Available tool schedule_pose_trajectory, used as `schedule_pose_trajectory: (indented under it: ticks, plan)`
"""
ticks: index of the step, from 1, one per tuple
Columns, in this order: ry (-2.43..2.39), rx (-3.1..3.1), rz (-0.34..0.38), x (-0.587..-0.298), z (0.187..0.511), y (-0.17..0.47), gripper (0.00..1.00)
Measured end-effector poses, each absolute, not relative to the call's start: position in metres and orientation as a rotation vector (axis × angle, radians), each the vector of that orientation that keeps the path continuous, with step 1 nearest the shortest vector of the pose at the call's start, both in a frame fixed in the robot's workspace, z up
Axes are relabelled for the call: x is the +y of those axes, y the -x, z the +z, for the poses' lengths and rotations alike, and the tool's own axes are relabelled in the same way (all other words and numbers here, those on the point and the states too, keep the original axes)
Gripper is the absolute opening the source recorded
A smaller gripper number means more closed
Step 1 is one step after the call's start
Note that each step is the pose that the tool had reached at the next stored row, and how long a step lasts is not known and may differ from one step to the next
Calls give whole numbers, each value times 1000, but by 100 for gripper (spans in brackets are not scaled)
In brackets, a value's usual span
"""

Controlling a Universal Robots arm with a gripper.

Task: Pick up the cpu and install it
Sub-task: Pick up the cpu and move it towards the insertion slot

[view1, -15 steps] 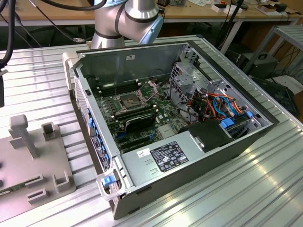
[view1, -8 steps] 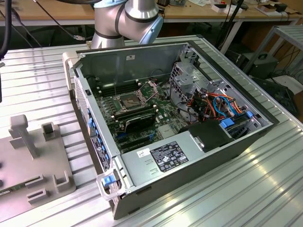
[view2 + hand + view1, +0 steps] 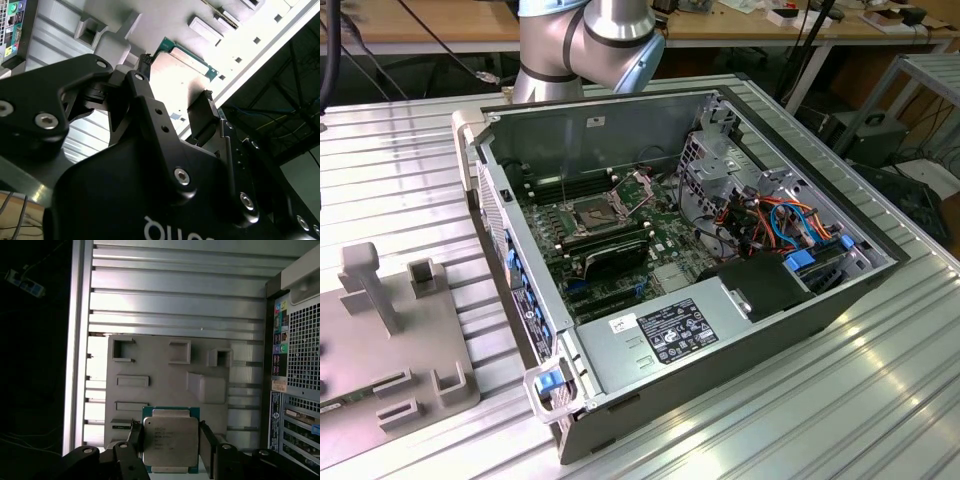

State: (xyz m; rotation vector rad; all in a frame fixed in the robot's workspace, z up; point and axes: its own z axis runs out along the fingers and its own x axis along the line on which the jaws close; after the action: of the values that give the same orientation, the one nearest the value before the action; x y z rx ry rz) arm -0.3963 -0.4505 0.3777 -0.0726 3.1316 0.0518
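The cpu (image 3: pixel 170 440) is a square chip with a silver lid and green edge, and my gripper (image 3: pixel 170 429) is shut on it, one black finger against each side. In the second wrist view the same cpu (image 3: pixel 176 75) sits between the fingertips (image 3: pixel 145 61) of the gripper (image 3: pixel 176 79). It hangs above the grey fixture tray (image 3: pixel 165 360). In the exterior view the open socket (image 3: pixel 590 213) sits on the green motherboard (image 3: pixel 660 225) inside the computer case (image 3: pixel 720 330), its load plate raised.
The open case lies on a ribbed aluminium table (image 3: pixel 880 400). The grey fixture tray (image 3: pixel 390 340), with its posts and pockets, stands at the exterior view's left. Cables and drive bays (image 3: pixel 790 225) fill the case's right side. The arm's base (image 3: pixel 580 45) stands behind the case.
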Motion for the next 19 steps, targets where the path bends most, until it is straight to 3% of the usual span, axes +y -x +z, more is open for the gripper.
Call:
schedule_pose_trajectory:
  ticks: [19]
  plan:
    - [72, 3131, 52, -450, 378, 362, 55]
